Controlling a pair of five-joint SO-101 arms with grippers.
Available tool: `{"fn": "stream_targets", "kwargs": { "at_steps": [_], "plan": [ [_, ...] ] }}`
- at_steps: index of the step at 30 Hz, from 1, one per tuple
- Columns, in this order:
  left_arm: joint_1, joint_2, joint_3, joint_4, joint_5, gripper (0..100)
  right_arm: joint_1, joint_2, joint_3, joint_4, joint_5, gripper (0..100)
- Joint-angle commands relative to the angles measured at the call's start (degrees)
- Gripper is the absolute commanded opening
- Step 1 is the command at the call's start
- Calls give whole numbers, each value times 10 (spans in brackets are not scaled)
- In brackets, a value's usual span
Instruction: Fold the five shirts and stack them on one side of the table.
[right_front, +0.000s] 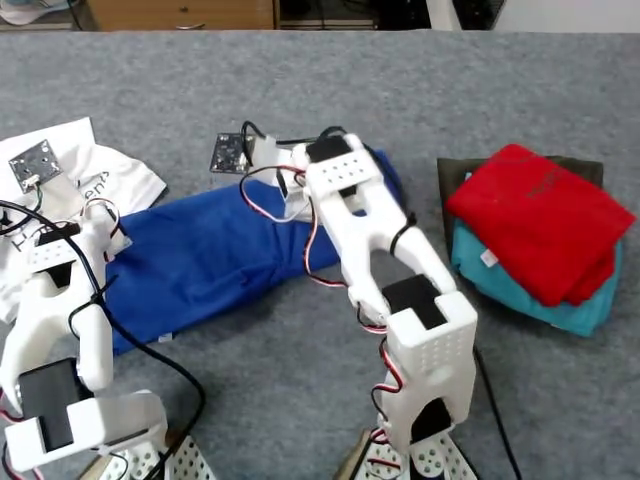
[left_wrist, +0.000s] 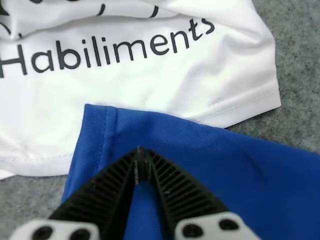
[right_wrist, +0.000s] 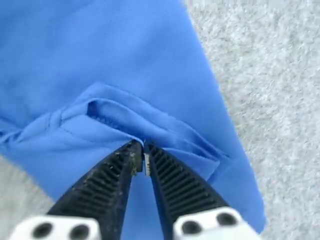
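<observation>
The bench (right_front: 540, 80) is covered from edge to edge in a grey, felt-like cloth with a rough nap. Past its far edge, left of the middle, stands a wooden cabinet (right_front: 180, 14) with a drawer front. Right of the cabinet is a dark stretch of furniture (right_front: 350, 12), too dim to make out. A pale panel (right_front: 570, 14) is at the far right.

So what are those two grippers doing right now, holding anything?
Left gripper: closed and empty, over the blue shirt.
Right gripper: closed on a fold of the blue shirt.
</observation>
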Motion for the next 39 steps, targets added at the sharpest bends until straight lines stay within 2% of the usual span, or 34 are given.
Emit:
{"fn": "stream_targets", "kwargs": {
  "at_steps": [1, 4, 6, 10, 13, 15, 18, 24, 26, 28, 32, 39],
  "plan": [
    [0, -7, -16, 4, -4, 19, 5, -4, -66, 63, -3, 114],
    [-1, -7, -17, 4, -3, 19, 17, -22, -120, 98, -7, 261],
    [-1, -7, -18, 1, -3, 19, 26, -50, -164, 113, -40, 294],
    [-2, -7, -18, 2, -2, 20, 56, -107, -241, 164, -71, 214],
    [4, -7, -29, 13, -1, 20, 84, -132, -271, 217, -108, 76],
    [3, -14, -76, 87, 0, 20, 105, -134, -272, 233, -140, 1],
    [-18, -11, -161, 226, 9, 21, 136, -114, -252, 225, -179, 24],
    [-64, -13, -293, 448, 7, 22, 166, -32, -155, 67, -299, 5],
    [-74, -7, -329, 515, 7, 40, 168, -3, -124, -10, -316, 5],
    [-89, -7, -353, 570, 11, 101, 169, 23, -94, -70, -313, 5],
    [-122, -7, -373, 612, 8, 191, 167, 42, -59, -122, -300, 5],
    [-132, -7, -338, 601, -40, 192, 172, 40, -7, -212, -298, 5]
  ]
}}
